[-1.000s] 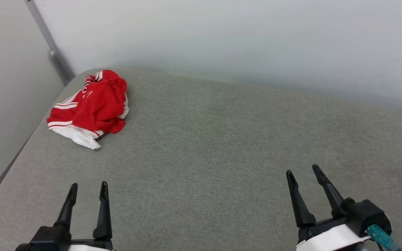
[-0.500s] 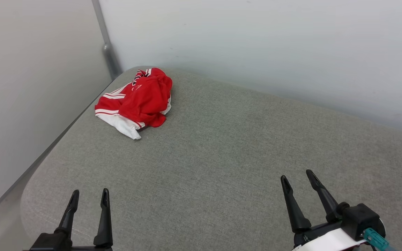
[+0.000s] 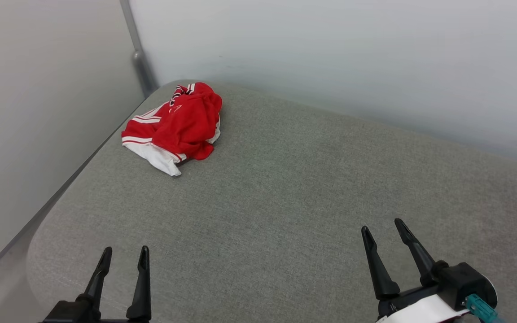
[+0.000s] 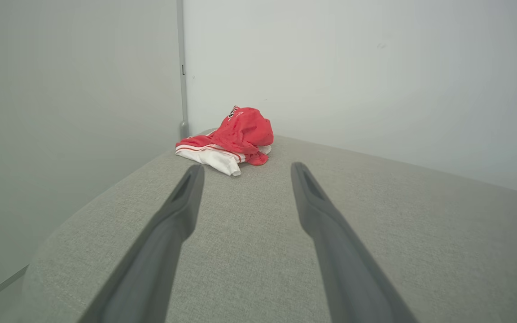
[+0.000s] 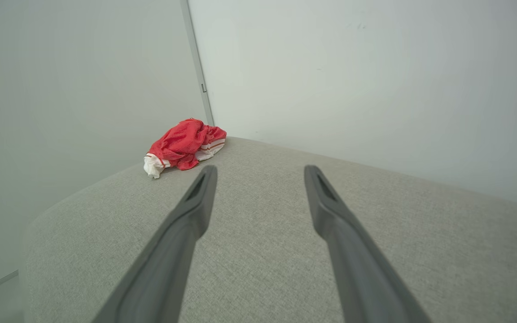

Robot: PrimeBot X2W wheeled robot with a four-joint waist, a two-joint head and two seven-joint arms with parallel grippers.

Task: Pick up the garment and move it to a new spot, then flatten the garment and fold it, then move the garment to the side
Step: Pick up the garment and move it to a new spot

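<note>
The garment (image 3: 175,125) is a red jersey with white, red-striped trim, lying crumpled in a heap at the far left corner of the grey cushioned surface (image 3: 285,188). It also appears ahead of the fingers as the garment (image 4: 229,141) in the left wrist view and the garment (image 5: 184,147) in the right wrist view. My left gripper (image 3: 124,253) hovers open at the near left, well short of the heap. At the near right, my right gripper (image 3: 382,226) is open too, holding nothing.
Pale walls stand behind and to the left of the surface, meeting at a grey corner post (image 3: 137,49). The cushion's rounded left edge (image 3: 38,233) drops off beside my left gripper. Bare grey fabric stretches between the grippers and the heap.
The camera swung left after the oldest frame, shifting the garment rightward in the picture. Since half a second ago, my left gripper has edged slightly right; the garment lies unmoved.
</note>
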